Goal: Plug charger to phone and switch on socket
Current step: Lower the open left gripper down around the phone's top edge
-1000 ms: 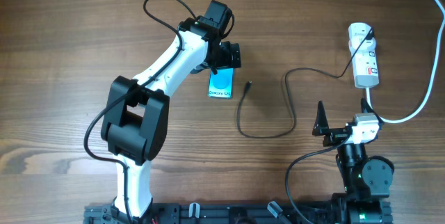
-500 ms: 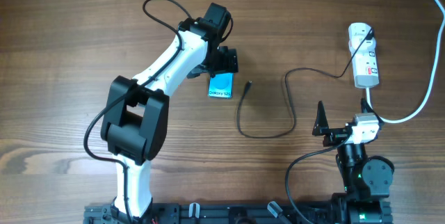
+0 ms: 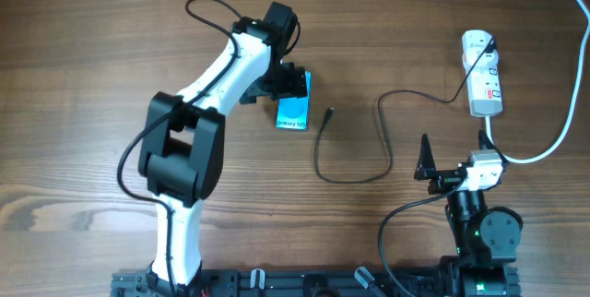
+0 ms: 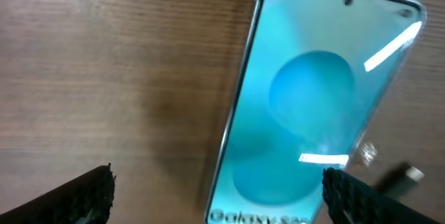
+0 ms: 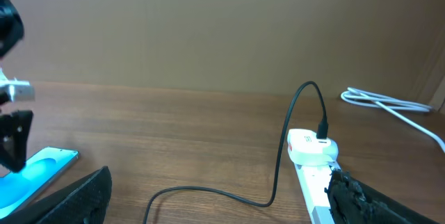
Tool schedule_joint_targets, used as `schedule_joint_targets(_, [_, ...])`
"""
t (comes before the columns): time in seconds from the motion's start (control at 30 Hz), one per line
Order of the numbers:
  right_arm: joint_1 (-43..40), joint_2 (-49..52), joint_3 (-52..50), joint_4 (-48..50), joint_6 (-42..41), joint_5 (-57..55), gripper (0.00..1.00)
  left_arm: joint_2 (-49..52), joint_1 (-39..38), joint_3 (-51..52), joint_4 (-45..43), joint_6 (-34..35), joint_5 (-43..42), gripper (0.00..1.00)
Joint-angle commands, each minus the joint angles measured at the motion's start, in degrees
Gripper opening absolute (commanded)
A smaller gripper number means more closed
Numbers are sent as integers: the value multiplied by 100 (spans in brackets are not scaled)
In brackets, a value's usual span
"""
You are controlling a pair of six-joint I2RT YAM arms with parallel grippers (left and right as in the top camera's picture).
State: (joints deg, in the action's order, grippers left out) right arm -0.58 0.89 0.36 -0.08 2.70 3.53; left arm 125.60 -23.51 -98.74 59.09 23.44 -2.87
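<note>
With left end effector (image 3: 291, 85) released over the phone (image 3: 293, 112) lying flat on the worktop (image 3: 92, 57), seemingly to steady it for plugging, charger (image 3: 359, 181) tip just rightward, right end effector (image 3: 426, 160) released too, socket (image 3: 483, 80) ahead.

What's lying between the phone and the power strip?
The charger, its thin black cable looping over the table, shown in the overhead view.
</note>
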Motion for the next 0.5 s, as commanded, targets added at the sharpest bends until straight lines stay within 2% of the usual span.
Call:
schedule_joint_targets(0.0, [2, -46, -7, 9, 31, -50, 100, 39, -11, -81, -92, -72, -42, 100])
schedule_joint_targets(0.23, [2, -46, -7, 9, 31, -50, 100, 42, -55, -59, -514, -70, -44, 100])
schedule_joint_targets(0.47, [2, -46, -7, 9, 28, -50, 100, 44, -61, -59, -490, -68, -48, 100])
